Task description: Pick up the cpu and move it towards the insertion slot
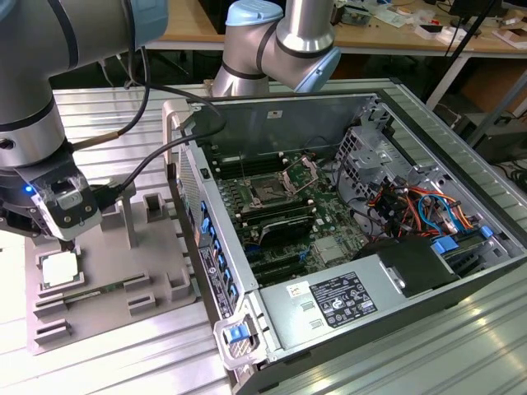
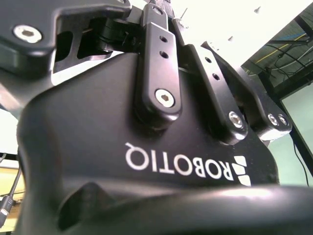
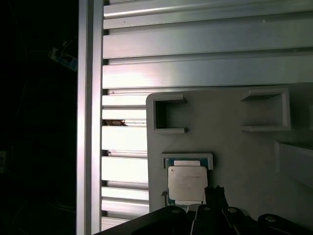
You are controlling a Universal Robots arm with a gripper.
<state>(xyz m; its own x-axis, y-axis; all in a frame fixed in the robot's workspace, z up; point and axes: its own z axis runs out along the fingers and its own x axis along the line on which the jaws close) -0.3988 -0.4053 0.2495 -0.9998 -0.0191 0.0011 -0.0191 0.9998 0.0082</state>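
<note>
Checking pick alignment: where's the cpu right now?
The cpu sits in a pocket of the grey fixture at the exterior view's left, outside the computer case, with the gripper close above it.

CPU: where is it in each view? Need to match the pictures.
Exterior view: cpu lies in the grey fixture, at the exterior view's left.
First wrist view: cpu sits in the grey fixture's framed pocket.
Shared landmark: the grey fixture, with its raised brackets.
</note>
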